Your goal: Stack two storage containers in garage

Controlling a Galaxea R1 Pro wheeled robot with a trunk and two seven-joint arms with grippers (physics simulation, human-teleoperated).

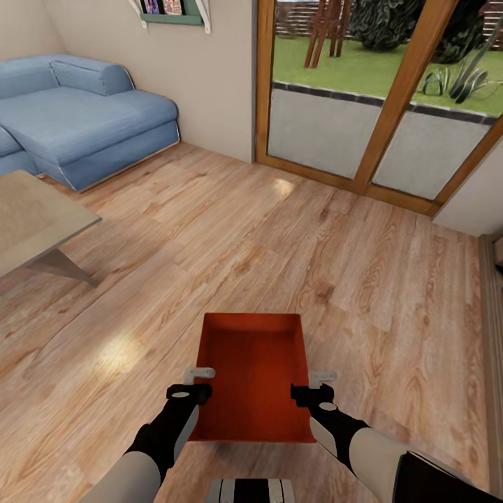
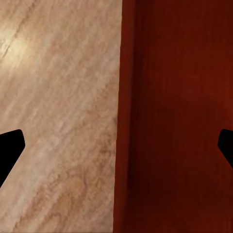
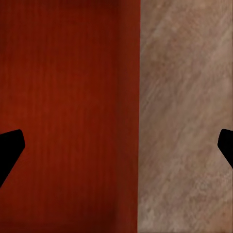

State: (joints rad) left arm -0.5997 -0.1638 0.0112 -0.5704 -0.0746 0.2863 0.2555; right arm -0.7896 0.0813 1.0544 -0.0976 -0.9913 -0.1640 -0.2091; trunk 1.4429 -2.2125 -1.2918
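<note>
One orange-red open-top storage container lies on the light wood floor just ahead of me, in the living room. My left gripper is at its left wall and my right gripper at its right wall. In the left wrist view the left gripper stands open, its dark fingertips set wide on either side of the container wall. The right wrist view shows the right gripper likewise open astride the other wall of the container. I cannot tell whether the fingers touch the walls.
A blue sofa stands at the far left, with a beige table nearer on the left. Wood-framed glass doors fill the far wall, and a wall corner juts in at the right. Bare plank floor stretches ahead.
</note>
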